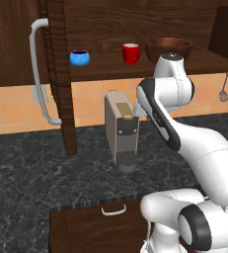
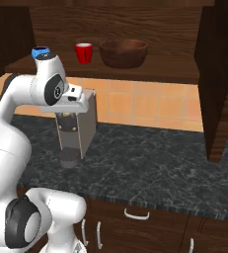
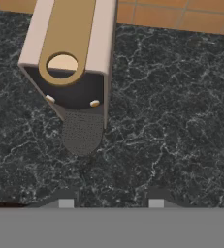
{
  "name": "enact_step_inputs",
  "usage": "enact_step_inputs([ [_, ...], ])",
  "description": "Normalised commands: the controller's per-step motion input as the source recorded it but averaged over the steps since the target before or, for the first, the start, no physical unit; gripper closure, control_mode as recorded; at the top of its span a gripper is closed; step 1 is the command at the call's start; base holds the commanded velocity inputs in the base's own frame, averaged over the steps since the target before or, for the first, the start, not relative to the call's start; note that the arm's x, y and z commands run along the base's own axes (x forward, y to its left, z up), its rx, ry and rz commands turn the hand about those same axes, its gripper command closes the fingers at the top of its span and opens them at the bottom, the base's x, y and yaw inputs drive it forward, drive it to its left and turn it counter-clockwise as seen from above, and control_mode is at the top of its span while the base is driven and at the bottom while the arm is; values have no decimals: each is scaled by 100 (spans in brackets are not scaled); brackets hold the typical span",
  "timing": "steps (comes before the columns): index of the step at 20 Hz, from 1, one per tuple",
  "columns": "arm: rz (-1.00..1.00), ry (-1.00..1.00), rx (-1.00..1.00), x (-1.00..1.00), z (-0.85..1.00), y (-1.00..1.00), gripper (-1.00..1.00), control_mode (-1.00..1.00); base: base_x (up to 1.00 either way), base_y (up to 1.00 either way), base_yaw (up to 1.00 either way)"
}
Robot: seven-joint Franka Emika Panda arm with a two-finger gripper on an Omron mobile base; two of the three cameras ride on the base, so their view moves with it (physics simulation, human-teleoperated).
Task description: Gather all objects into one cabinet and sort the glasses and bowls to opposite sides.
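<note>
Gripper (image 3: 111, 202): your jaws stand wide apart, holding nothing, touching nothing.
Below: black counter (image 3: 181, 121).
Coffee machine (image 3: 70, 63): at eleven o'clock, apart from your fingertips.

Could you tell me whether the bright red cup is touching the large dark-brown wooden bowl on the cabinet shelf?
Apart. In the right base view, a strip of bare shelf shows between the bright red cup and the large dark-brown wooden bowl; the left base view shows the same gap.

Small glossy blue bowl (image 1: 79, 57), red cup (image 1: 131, 53), large brown wooden bowl (image 1: 168, 48) sitting left to right on dark wooden cabinet shelf (image 1: 135, 70); grey coffee machine (image 1: 120, 129) standing on black marble desk (image 1: 31, 173) below.
</note>
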Motion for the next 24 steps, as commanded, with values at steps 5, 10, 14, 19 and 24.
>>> enact_step_inputs([
  [5, 0, 0, 0, 0, 0, 0, -100, 100, 0, 0, 0],
  [10, 0, 0, 0, 0, 0, 0, -100, 100, -3, 1, 0],
  [14, 0, 0, 0, 0, 0, 0, -100, 100, -29, 7, 0],
  [19, 0, 0, 0, 0, 0, 0, -100, 100, -55, 11, 6],
  [24, 0, 0, 0, 0, 0, 0, -100, 100, -73, 8, 18],
])
